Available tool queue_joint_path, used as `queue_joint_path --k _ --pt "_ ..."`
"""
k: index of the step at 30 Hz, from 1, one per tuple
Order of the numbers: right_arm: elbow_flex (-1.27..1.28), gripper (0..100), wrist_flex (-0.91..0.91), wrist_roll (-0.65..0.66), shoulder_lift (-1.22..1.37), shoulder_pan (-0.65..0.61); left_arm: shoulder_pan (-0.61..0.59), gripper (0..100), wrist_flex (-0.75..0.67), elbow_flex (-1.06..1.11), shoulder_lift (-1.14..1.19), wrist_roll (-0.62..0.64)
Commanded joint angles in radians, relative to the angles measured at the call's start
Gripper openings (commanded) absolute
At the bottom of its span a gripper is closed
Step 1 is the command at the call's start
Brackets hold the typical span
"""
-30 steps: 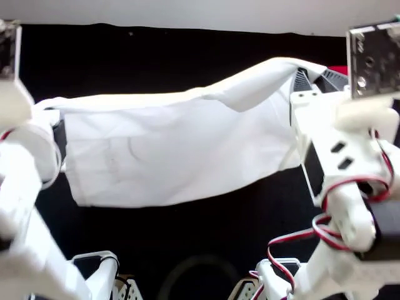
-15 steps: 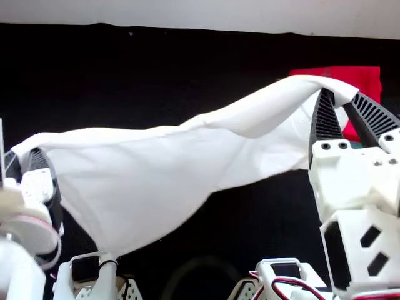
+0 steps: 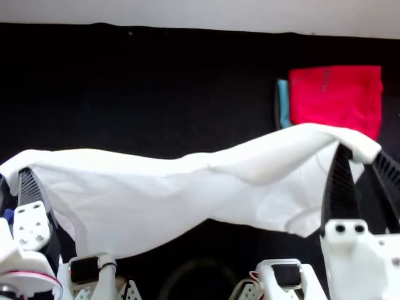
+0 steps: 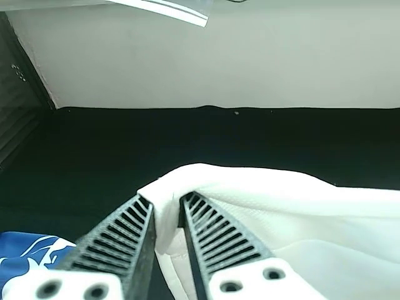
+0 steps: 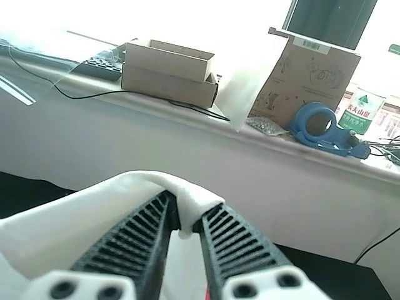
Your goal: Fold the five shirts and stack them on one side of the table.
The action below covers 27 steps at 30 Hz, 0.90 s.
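High view: one white shirt (image 3: pixel 187 194) hangs stretched in the air between the two claws, above the black counter (image 3: pixel 156 81). Its one end is caught in the left claw (image 3: pixel 14 178) at the near left, and its other end is pinched between the tips of the right claw (image 3: pixel 359 156) at the near right. The cloth sags between them, and a loose lower edge hangs toward the arm bases.

Left wrist view shows the left claw (image 4: pixel 165 203) pressed together on a folded corner of the white shirt (image 4: pixel 281 212), the fabric pinched between the two ribbed black fingers and spreading away to one side. Right wrist view shows the right claw (image 5: pixel 187 212) likewise nipping a bunched edge of the shirt (image 5: pixel 81 212), which caps both fingertips.

Counted: two claws, one white shirt held. One folded red shirt (image 3: pixel 334 90) lies on the far right of the counter, with one teal garment (image 3: pixel 282 103) showing as a strip along its left edge, touching it. One blue patterned cloth (image 4: pixel 25 250) lies beside the left claw.

Both arms are raised, with their fingers pointing toward the far side of the counter. The right claw sits higher, facing a ledge that carries one blue tape dispenser (image 5: pixel 328 128).
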Motion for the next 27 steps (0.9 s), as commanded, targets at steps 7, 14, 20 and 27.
queue_joint_path --k 7,14,20,27 --pt "0.005 0.6 -0.035 0.044 -0.021 0.012 -0.01 1 -0.014 -0.021 -0.019 -0.003" --pt "0.004 0.6 -0.166 0.107 -0.022 0.015 -0.01 1 -0.014 -0.021 -0.021 -0.003" --pt "0.013 0.6 -0.166 0.107 -0.082 0.015 -0.01 1 -0.008 -0.054 -0.022 -0.002" --pt "0.015 0.6 -0.162 0.107 -0.122 0.015 -0.01 1 -0.006 -0.099 -0.016 0.0"
